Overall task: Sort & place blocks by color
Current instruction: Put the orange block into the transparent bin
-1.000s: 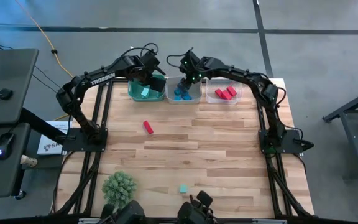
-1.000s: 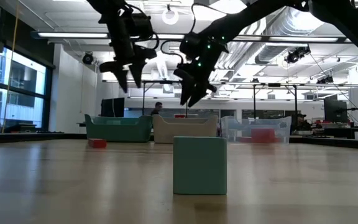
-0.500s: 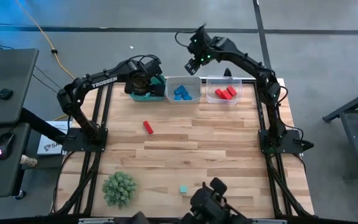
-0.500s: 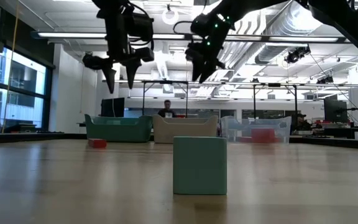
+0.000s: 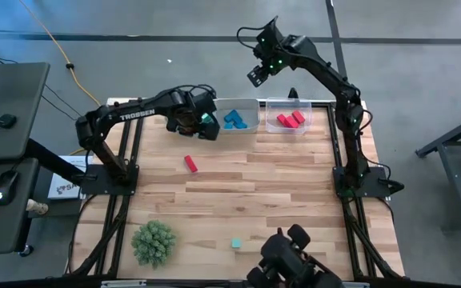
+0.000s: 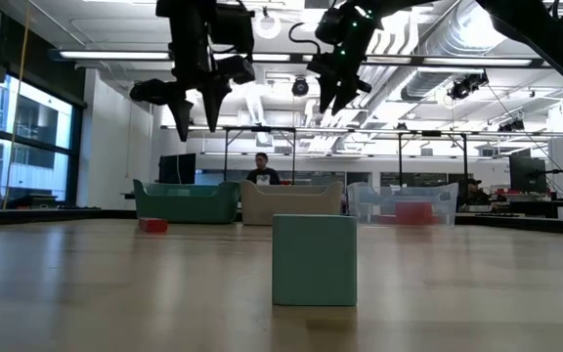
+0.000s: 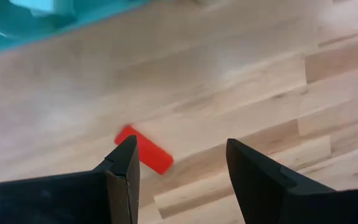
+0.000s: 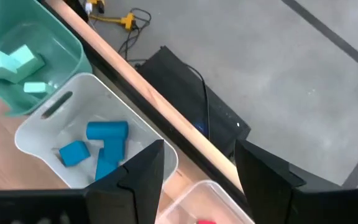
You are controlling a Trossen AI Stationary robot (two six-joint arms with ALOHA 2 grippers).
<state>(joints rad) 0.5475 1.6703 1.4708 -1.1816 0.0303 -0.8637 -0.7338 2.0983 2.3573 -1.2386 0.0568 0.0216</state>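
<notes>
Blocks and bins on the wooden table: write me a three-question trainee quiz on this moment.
1. True or false: the red bar block lying on the wooden table is already in a bin.
2. Which bin holds the blue blocks: A the teal bin, B the white middle bin, C the clear bin?
3. Fill in: the small light teal cube lies loose beside the green spiky ____.

Key: 1 false; 2 B; 3 plant ball.
</notes>
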